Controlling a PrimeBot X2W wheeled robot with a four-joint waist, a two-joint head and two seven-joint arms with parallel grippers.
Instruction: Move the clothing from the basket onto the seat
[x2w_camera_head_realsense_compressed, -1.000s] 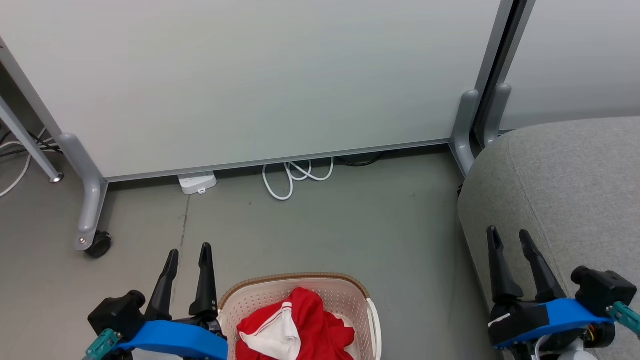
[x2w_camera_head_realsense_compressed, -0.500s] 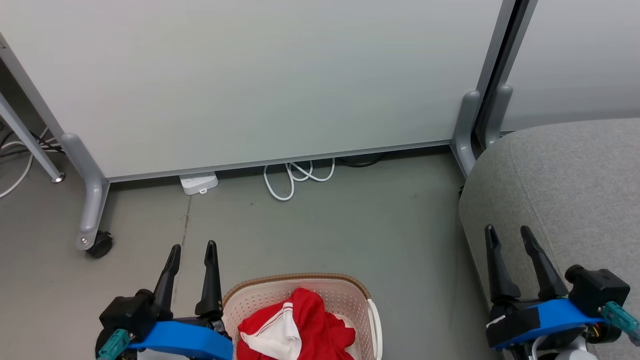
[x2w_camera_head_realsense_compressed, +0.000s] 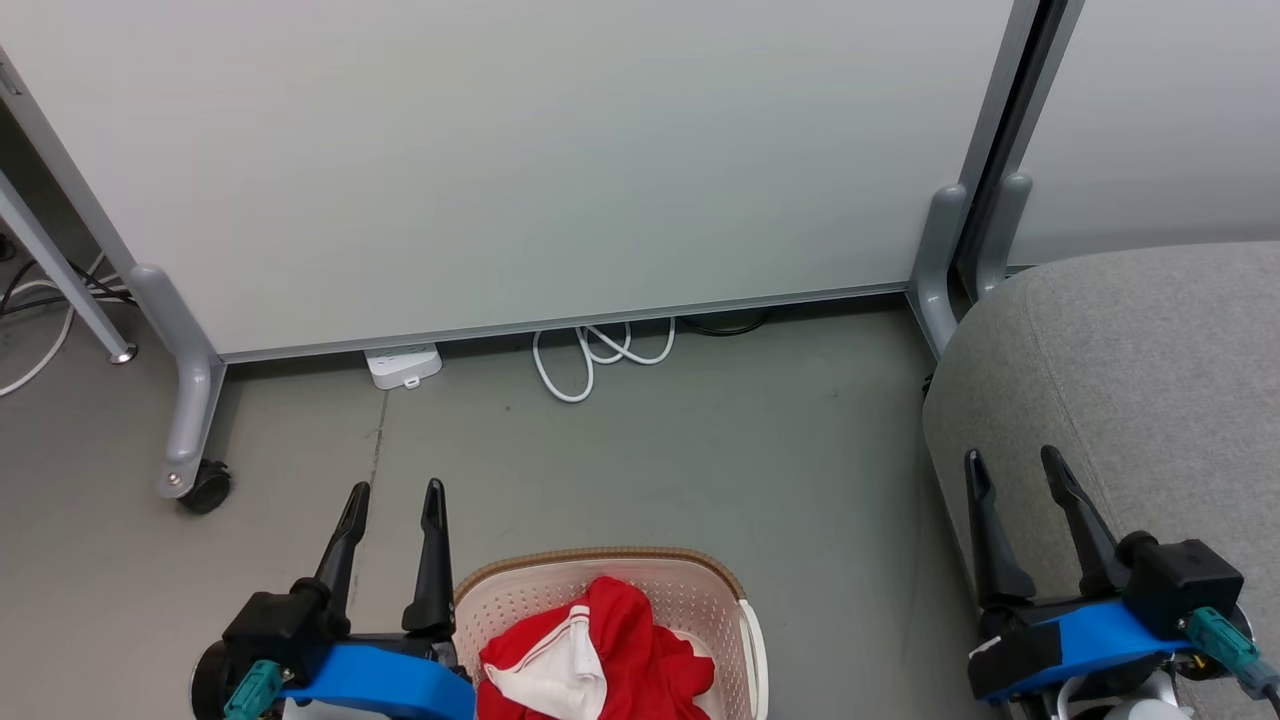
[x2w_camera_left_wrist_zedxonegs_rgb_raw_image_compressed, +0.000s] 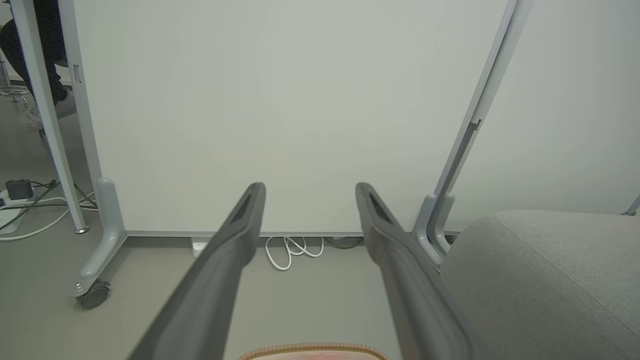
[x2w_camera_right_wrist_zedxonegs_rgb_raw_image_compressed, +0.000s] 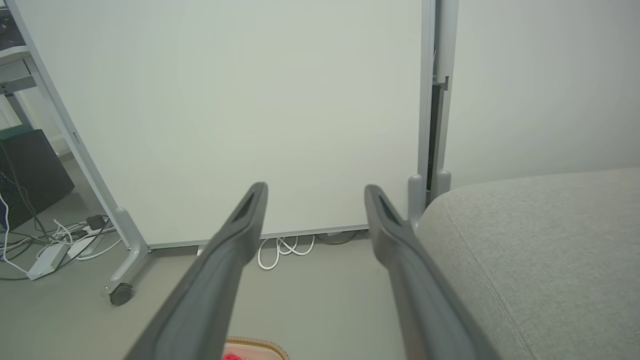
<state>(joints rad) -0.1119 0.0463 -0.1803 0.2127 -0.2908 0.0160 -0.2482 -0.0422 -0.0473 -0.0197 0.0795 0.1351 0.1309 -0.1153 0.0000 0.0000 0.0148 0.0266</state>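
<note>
Finds left gripper (x2w_camera_head_realsense_compressed: 398, 486) and right gripper (x2w_camera_head_realsense_compressed: 1010, 453) drifted slightly inward since a second ago, jaws of both spread wide and empty, clothing (x2w_camera_head_realsense_compressed: 600, 650) heaped untouched in basket (x2w_camera_head_realsense_compressed: 600, 552) beside left gripper, seat (x2w_camera_head_realsense_compressed: 1150, 350) bare, so pickup not begun

A pale partition panel (x2w_camera_head_realsense_compressed: 520, 170) stands on the grey floor (x2w_camera_head_realsense_compressed: 700, 450); its left foot ends in a black caster (x2w_camera_head_realsense_compressed: 205, 492). A white power strip (x2w_camera_head_realsense_compressed: 403, 365) lies at its lower edge, with a looped white cable (x2w_camera_head_realsense_compressed: 590, 360) near it. A second panel (x2w_camera_head_realsense_compressed: 1160, 120) stands alongside. More cables (x2w_camera_right_wrist_zedxonegs_rgb_raw_image_compressed: 75, 235) trail beside a dark box (x2w_camera_right_wrist_zedxonegs_rgb_raw_image_compressed: 30, 170).
</note>
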